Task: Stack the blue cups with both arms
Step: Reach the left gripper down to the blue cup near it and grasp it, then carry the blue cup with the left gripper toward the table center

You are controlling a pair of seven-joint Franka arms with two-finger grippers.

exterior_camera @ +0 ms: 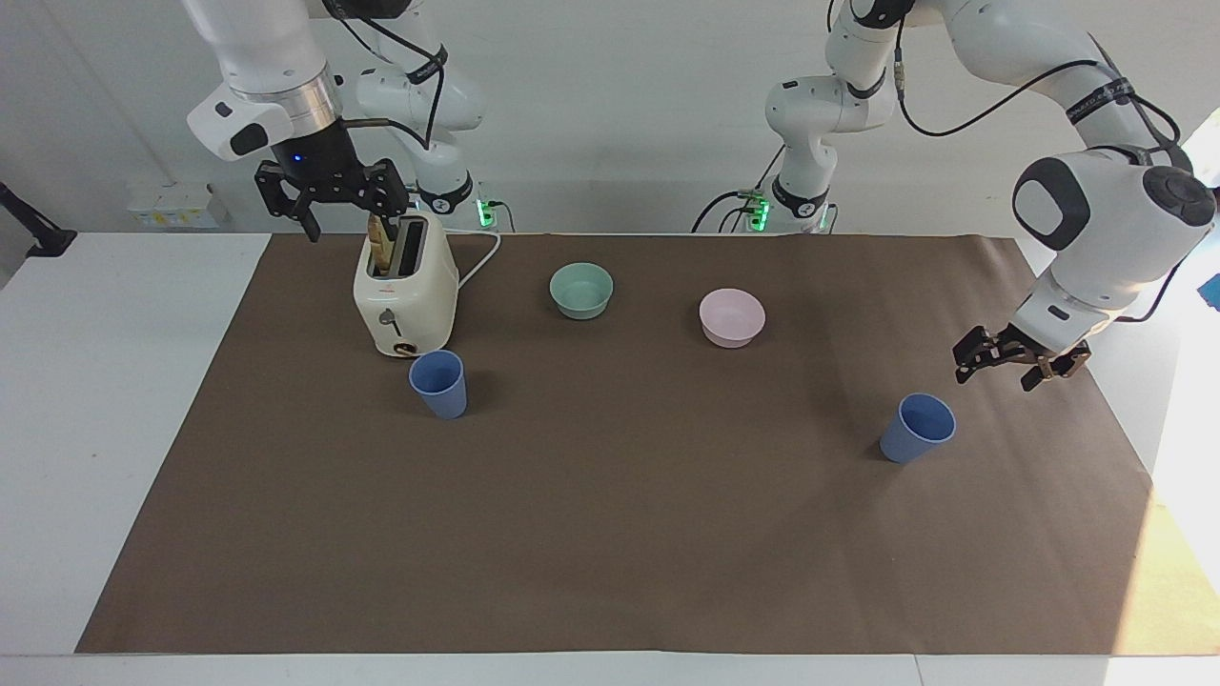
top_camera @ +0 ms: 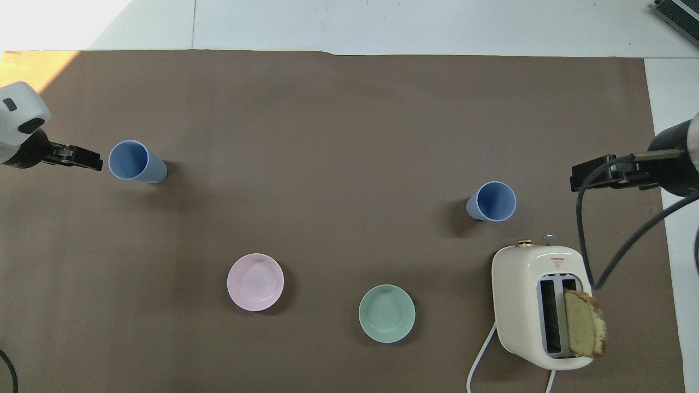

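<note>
Two blue cups stand upright and apart on the brown mat. One cup (exterior_camera: 438, 383) (top_camera: 491, 201) stands just in front of the toaster. The other cup (exterior_camera: 917, 429) (top_camera: 136, 162) stands toward the left arm's end of the table. My left gripper (exterior_camera: 1012, 360) (top_camera: 82, 158) is open and empty. It is low over the mat beside that second cup, a short gap away from it. My right gripper (exterior_camera: 329, 191) (top_camera: 598, 176) is open and empty, and waits high in the air near the toaster.
A cream toaster (exterior_camera: 405, 295) (top_camera: 538, 305) holds a bread slice (exterior_camera: 381, 243) (top_camera: 584, 330) in one slot. A mint-green bowl (exterior_camera: 581, 290) (top_camera: 386, 314) and a pale pink bowl (exterior_camera: 732, 316) (top_camera: 255, 282) sit nearer to the robots than the cups.
</note>
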